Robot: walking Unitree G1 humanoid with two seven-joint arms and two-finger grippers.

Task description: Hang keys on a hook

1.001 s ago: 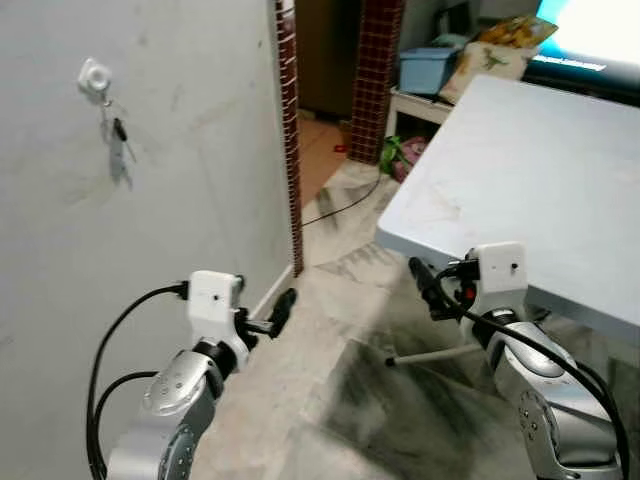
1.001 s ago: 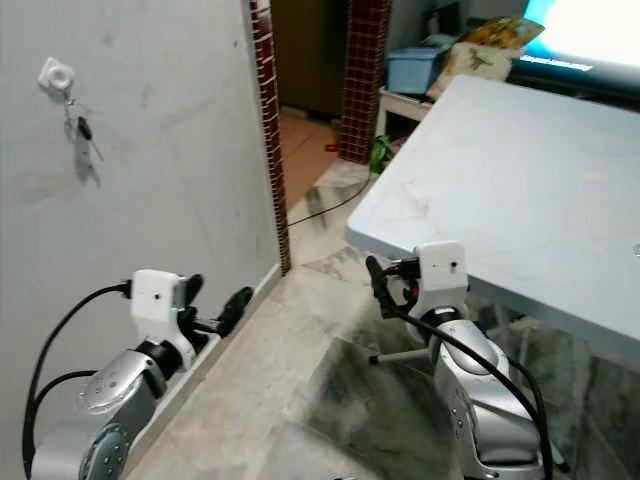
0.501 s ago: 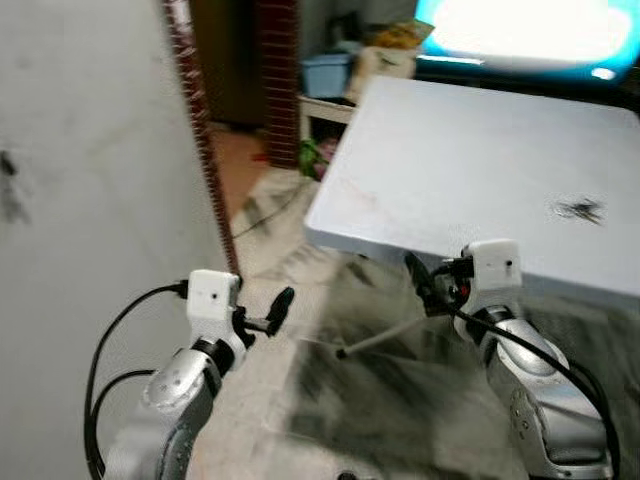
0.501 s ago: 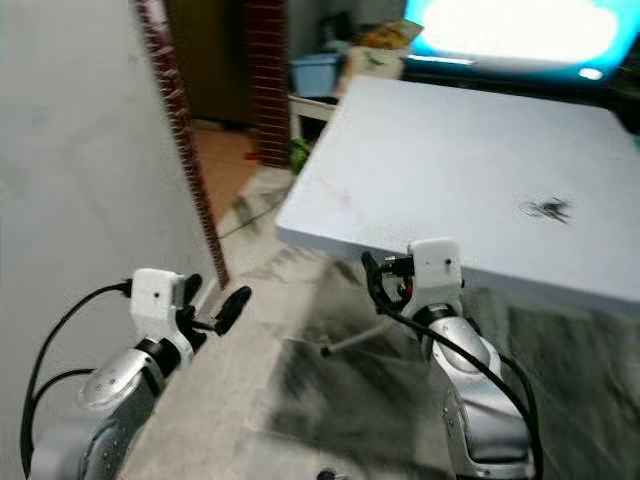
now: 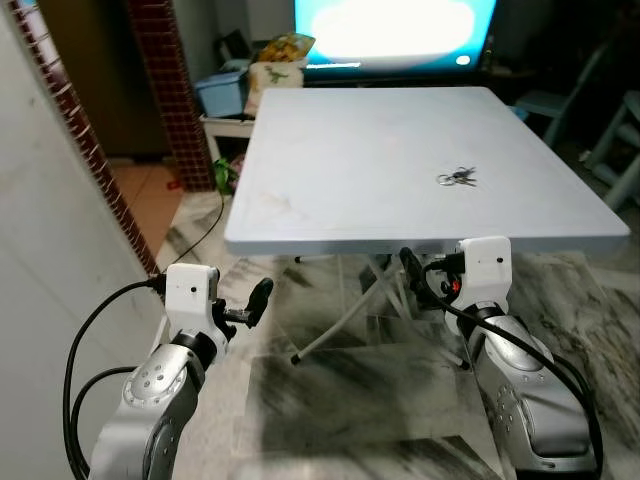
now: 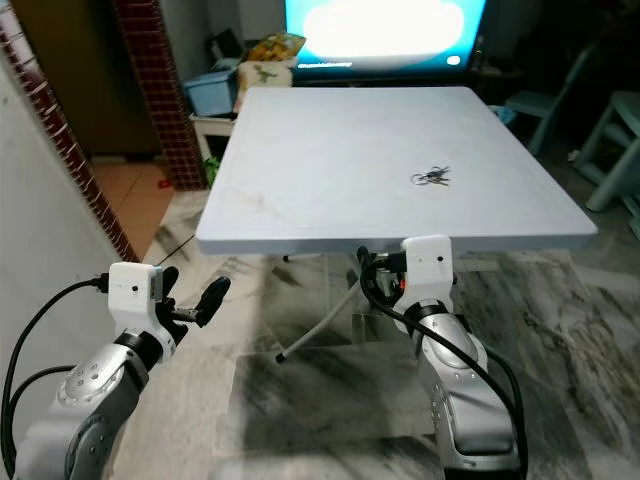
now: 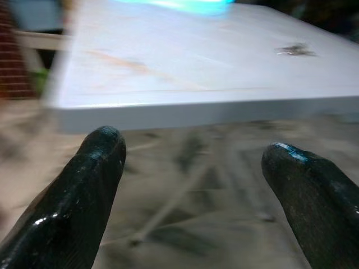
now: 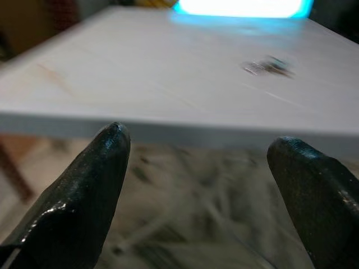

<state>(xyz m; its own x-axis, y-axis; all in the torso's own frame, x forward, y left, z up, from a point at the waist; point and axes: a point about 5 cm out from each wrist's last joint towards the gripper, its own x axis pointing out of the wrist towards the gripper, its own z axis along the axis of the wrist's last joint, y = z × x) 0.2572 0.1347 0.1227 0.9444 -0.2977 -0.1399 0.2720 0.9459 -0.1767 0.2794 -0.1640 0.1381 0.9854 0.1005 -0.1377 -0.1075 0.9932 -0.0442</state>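
A small bunch of keys [image 5: 457, 178] lies on the white table [image 5: 420, 240], right of its middle; the wrist views show the bunch blurred [image 7: 294, 50] [image 8: 269, 65]. My left gripper [image 5: 245, 305] is held in front of the table's near left corner, a little higher than the tabletop. It is open and holds nothing [image 7: 193, 162]. My right gripper [image 5: 415, 275] sits just in front of the table's front edge, short of the keys and higher than them. It is open too, and nothing is between its fingers [image 8: 196, 151].
A grey wall [image 5: 50, 250] runs close along my left, ending at a red brick pillar [image 5: 185, 90]. Folding table legs [image 5: 340, 320] cross under the table. A bright TV screen [image 5: 390, 25] and a blue bin [image 5: 222, 95] stand behind. Blue chairs [image 5: 620, 130] stand at the right.
The camera has swung to the right: the wall with its hook has left the picture and the table with the keys now faces me. Both grippers have moved too, and stay open.
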